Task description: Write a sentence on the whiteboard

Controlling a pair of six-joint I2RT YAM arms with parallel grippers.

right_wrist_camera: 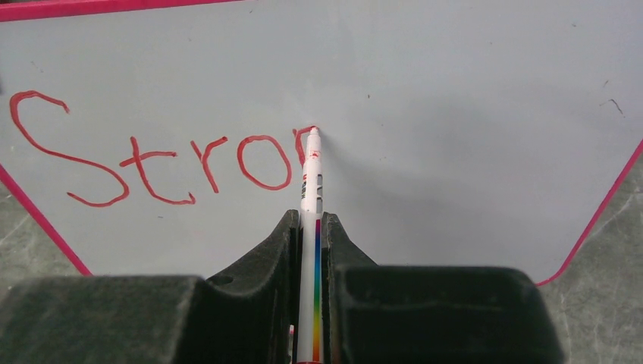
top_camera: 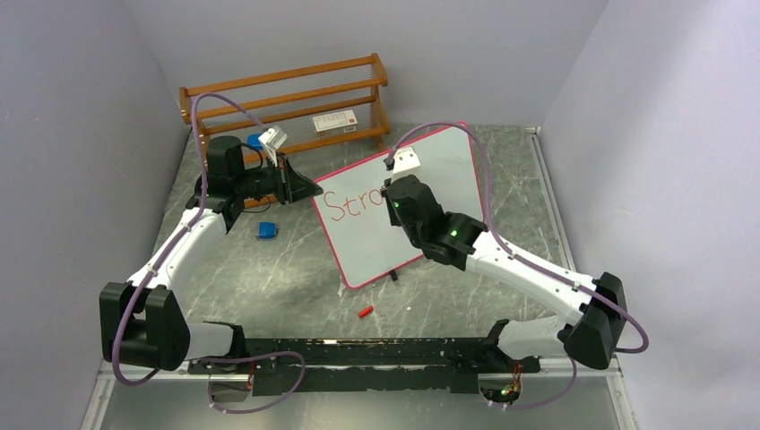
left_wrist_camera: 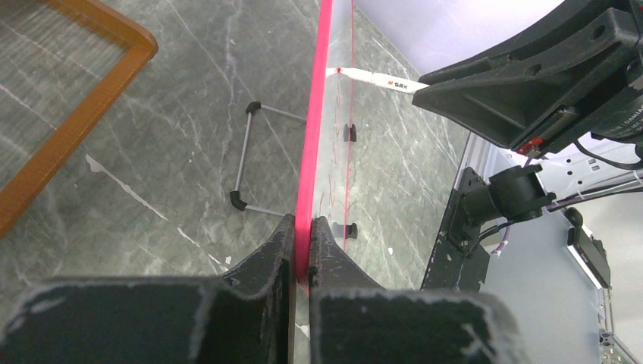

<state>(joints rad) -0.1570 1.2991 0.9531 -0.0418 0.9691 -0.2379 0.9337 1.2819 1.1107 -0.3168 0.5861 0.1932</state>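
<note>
The whiteboard (top_camera: 367, 244), white with a pink-red rim, stands tilted at mid-table. My left gripper (top_camera: 309, 190) is shut on its left edge; in the left wrist view the pink rim (left_wrist_camera: 315, 114) runs edge-on between that gripper's (left_wrist_camera: 302, 227) black fingers. My right gripper (right_wrist_camera: 308, 220) is shut on a white marker (right_wrist_camera: 309, 199) with a rainbow stripe, whose red tip touches the board (right_wrist_camera: 455, 114). The sentence (right_wrist_camera: 152, 163) reads "Stro" in red, with a fresh stroke beginning at the tip. From above, the same lettering (top_camera: 345, 204) shows left of the right gripper (top_camera: 392, 193).
A wooden rack (top_camera: 287, 98) stands at the back left with a white box (top_camera: 334, 122) on it. A blue object (top_camera: 266, 230) lies left of the board and a red cap (top_camera: 364, 312) in front of it. A wire stand (left_wrist_camera: 243, 163) sits behind the board. Grey walls close in on both sides.
</note>
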